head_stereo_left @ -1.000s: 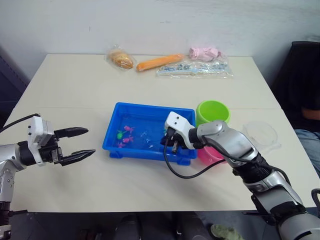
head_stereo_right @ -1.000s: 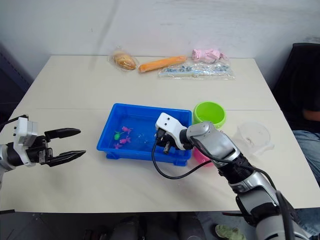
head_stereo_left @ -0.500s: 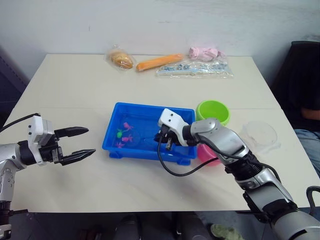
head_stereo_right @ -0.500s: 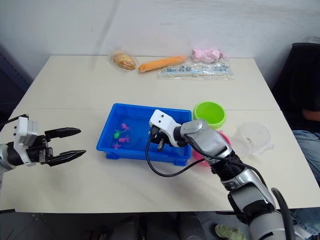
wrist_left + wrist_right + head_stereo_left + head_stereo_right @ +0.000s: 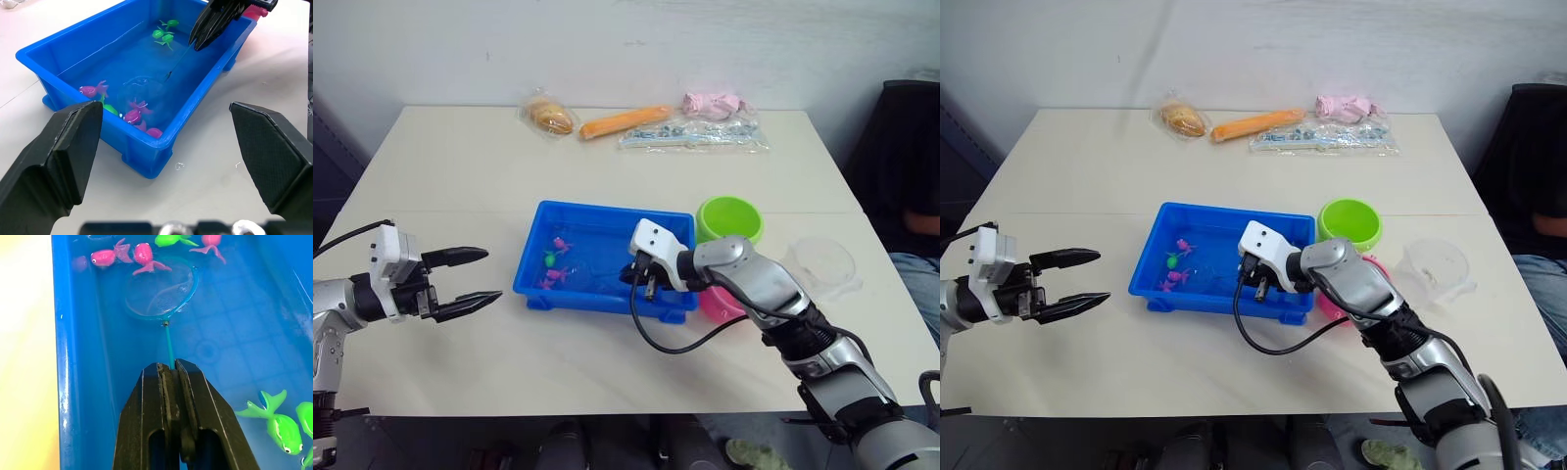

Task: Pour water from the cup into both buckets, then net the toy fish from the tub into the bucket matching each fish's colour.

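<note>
The small blue-ringed mesh net [image 5: 160,292], its thin handle pinched between the right gripper [image 5: 172,369]'s pressed-together black fingers, lies submerged in the shallow bright blue plastic tub [image 5: 530,266], its ring touching a tiny pink plastic fish [image 5: 145,258]. Held so thinly, the handle could twist or a scooped fish slide off the shallow mesh. The pink bucket [image 5: 712,305] is mostly hidden behind the right arm; the left gripper [image 5: 460,277] hangs spread, well apart.
</note>
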Tool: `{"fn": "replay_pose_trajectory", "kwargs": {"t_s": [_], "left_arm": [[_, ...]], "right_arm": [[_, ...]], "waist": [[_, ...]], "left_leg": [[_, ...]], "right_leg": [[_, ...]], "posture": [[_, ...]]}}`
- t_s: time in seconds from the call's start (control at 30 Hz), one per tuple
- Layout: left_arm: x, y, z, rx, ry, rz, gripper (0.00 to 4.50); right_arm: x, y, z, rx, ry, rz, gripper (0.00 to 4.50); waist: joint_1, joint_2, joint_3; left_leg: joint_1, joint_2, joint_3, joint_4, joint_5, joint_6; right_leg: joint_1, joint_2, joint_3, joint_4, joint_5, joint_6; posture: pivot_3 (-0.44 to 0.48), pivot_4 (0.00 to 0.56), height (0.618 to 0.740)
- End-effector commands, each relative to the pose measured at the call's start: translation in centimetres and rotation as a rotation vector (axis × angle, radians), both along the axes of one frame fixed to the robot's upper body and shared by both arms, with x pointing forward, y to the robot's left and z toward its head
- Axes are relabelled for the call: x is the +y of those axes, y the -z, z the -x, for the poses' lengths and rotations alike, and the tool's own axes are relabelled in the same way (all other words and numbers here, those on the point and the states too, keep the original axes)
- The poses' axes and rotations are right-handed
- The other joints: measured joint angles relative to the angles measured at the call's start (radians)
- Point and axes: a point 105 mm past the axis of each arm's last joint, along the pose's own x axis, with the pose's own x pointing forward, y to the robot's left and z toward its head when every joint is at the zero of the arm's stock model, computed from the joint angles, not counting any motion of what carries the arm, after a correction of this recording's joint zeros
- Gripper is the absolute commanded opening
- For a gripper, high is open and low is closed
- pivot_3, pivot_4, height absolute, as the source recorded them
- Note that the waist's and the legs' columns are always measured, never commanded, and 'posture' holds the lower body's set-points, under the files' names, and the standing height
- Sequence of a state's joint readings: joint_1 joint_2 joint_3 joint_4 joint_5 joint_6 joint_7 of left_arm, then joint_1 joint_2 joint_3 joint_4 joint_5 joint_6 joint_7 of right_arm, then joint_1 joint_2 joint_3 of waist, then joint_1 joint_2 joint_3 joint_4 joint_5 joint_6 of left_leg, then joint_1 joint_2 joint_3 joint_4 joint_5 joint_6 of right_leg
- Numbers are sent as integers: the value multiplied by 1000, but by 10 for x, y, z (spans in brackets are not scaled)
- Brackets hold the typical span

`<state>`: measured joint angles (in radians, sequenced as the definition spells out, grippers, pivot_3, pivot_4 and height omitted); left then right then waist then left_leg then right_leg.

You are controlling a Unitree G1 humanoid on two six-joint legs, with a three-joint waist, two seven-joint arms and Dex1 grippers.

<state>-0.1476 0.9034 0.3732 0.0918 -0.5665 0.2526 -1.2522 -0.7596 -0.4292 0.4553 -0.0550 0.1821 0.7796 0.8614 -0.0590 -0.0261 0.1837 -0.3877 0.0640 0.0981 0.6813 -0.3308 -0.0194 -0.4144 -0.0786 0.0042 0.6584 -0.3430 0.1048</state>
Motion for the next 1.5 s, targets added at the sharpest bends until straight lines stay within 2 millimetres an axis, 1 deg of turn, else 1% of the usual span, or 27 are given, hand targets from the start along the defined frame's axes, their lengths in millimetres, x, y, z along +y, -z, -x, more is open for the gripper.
{"fn": "replay_pose_trajectory", "kwargs": {"t_s": [0.03,0.2,0.43,0.87,1.03,1.27,1.4,1.5], "left_arm": [[-1,-5,-1,-27,0,5,4462],[-1,-5,-3,-27,3,7,4462],[-3,-5,-4,-29,7,10,4462],[-3,-5,-2,-24,3,13,4462],[-3,-5,-1,-22,4,13,4462],[-3,-4,-2,-19,6,7,4462],[-3,-3,-4,-18,9,2,4462],[-3,-3,-4,-18,9,-1,4462]], "right_arm": [[1,-14,4,-33,-19,-57,0],[2,-14,3,-31,-13,-63,0],[11,-14,-3,-48,-9,-69,0],[16,-12,-18,-172,-26,-1,0],[17,-9,-20,-196,-36,30,0],[30,-12,-19,-199,-59,5,0],[42,-16,-18,-185,-63,-36,0],[44,-17,-17,-176,-61,-52,0]], "waist": [[0,0,0],[0,0,0],[0,0,0],[-1,0,0],[-1,0,0],[-3,0,0],[-4,0,0],[-6,0,0]], "left_leg": [[0,0,0,0,0,0],[0,0,0,0,0,0],[0,0,0,0,0,0],[0,0,0,0,0,0],[0,0,0,0,0,0],[0,0,0,0,0,0],[0,0,0,0,0,0],[0,0,0,0,0,0]], "right_leg": [[0,0,0,0,0,0],[0,0,0,0,0,0],[0,0,0,0,0,0],[0,0,0,0,0,0],[0,0,0,0,0,0],[0,0,0,1,0,0],[0,0,0,1,0,0],[0,0,0,1,0,0]], "posture": [[0,150,740],[0,150,740],[0,150,740],[0,150,740],[0,150,740],[0,150,740],[0,150,740],[0,150,740]]}}
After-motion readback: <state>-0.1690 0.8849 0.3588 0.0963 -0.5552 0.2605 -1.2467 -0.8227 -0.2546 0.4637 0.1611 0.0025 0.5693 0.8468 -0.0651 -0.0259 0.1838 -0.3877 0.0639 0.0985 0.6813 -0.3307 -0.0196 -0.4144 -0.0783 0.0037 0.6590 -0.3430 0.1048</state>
